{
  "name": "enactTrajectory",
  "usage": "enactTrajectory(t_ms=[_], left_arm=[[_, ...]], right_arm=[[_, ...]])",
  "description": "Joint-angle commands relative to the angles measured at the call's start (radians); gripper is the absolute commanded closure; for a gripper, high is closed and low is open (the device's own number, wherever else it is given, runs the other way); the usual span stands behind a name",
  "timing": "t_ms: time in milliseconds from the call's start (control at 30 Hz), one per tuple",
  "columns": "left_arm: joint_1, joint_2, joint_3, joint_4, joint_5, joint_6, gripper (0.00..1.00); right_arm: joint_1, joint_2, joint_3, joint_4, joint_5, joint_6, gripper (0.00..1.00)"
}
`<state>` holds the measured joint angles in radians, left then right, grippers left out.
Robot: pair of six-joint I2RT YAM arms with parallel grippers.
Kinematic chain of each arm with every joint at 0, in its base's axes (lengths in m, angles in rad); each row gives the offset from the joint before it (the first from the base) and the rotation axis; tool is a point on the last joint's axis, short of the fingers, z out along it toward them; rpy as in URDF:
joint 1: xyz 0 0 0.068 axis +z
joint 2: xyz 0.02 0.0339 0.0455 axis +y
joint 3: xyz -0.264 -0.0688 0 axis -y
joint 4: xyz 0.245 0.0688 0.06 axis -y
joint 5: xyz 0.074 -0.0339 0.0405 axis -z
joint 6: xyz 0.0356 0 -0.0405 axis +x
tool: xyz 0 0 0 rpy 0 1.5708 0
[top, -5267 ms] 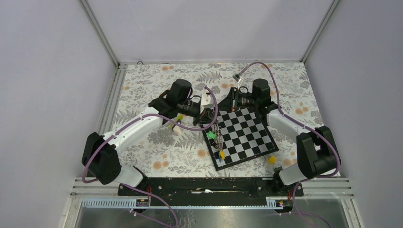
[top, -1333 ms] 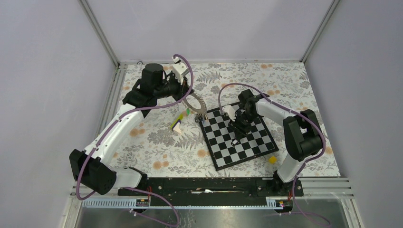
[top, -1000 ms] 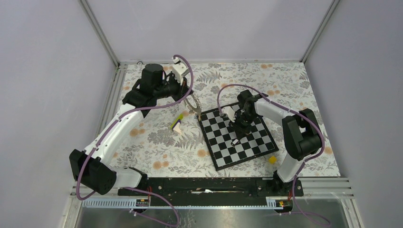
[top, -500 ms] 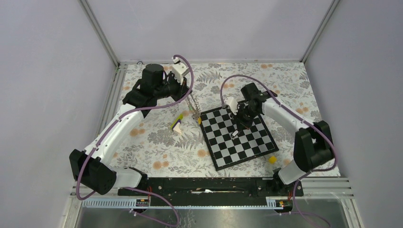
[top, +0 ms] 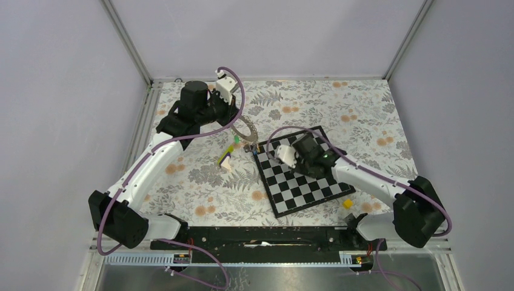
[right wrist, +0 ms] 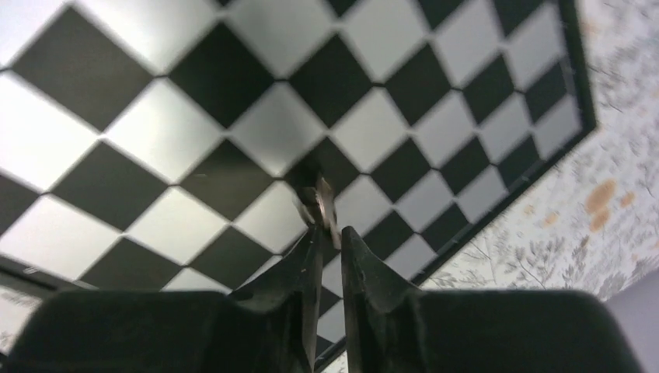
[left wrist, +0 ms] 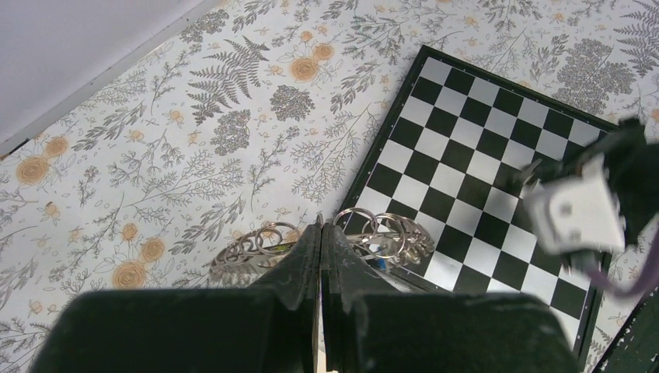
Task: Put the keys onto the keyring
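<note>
No text, labels or numbers can be read anywhere.

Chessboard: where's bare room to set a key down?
Bare: the chessboard's near half and the cloth beyond its far-right edge. Crowded: its left corner, with left gripper holding the keyring, right gripper pinching a key, wedge nearby.

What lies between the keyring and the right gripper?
Only bare chessboard squares lie between the keyring and the right gripper, shown in the left wrist view.
</note>
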<state>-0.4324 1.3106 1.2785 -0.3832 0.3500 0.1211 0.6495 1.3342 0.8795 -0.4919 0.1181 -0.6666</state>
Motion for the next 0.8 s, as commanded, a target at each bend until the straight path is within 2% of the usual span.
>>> enactTrajectory(t_ms=[0,133,300,633,767], left_arm=[[0.001,-0.011,0.057,0.106,-0.039,-0.02,1.0],[0.001,-0.019,0.047,0.108,-0.042,-0.018,1.0],[0.001,-0.027,0.036,0.109,-0.033,-0.014,0.99],[0.002,-0.033,0.028,0.108,-0.015,-0.004,0.97],[0.001,-0.034,0.024,0.108,-0.012,0.006,0.96]], right_arm=[[0.117,0.005,-0.04,0.004,0.01,0.06,0.74],[0.117,-0.009,-0.029,-0.021,-0.145,0.093,0.56],[0.106,-0.055,-0.035,-0.002,-0.123,0.078,0.48],[0.037,0.018,0.002,-0.021,-0.327,0.063,0.47],[0.036,0.083,0.033,-0.014,-0.389,-0.028,0.48]])
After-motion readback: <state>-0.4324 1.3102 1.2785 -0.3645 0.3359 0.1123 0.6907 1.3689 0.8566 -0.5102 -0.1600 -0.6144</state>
